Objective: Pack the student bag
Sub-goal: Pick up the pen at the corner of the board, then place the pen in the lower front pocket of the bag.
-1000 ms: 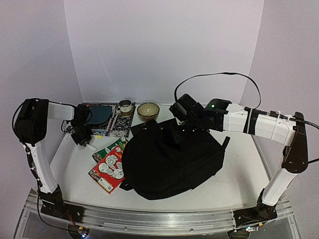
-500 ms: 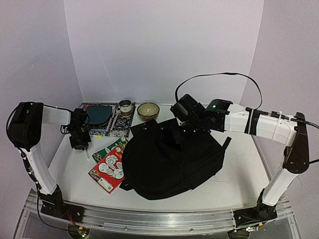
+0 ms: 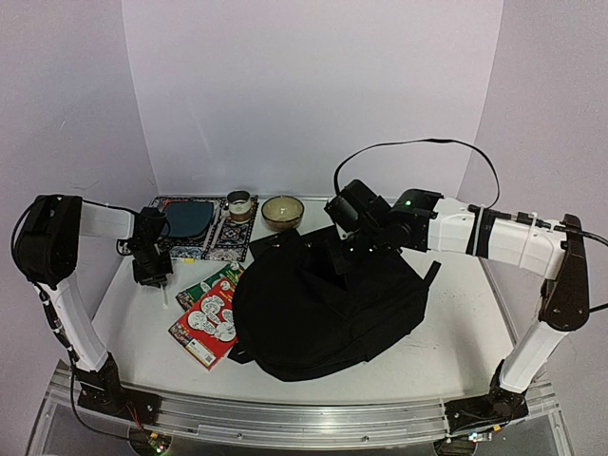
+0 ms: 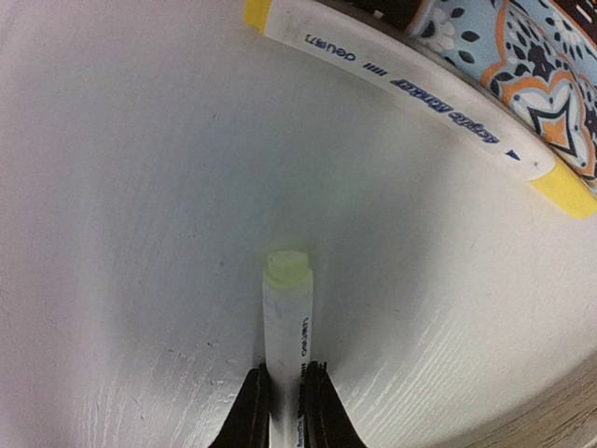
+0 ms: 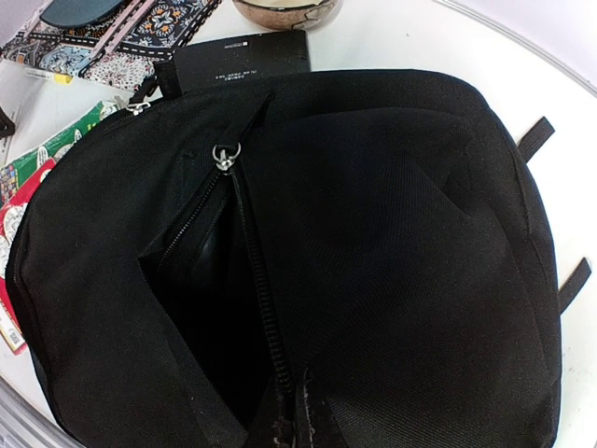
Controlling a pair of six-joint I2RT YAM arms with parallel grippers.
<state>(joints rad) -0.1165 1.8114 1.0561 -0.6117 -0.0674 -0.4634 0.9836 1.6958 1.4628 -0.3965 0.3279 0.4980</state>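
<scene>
Left wrist view: held marker runs off bottom edge, rear end unseen. Left claw shows only 2 dark fingertips clamped on barrel, rest cut off. 2nd marker: yellow end cap clipped by top edge. Patterned mat cut by top-right corner.

Right wrist view: right claw at bottom edge, pinched on zip edge, black on black, outline hard to separate. Student bag interior too dark, contents cannot tell. Bowl cut by top edge.

Top view: comic books partly under bag.
</scene>
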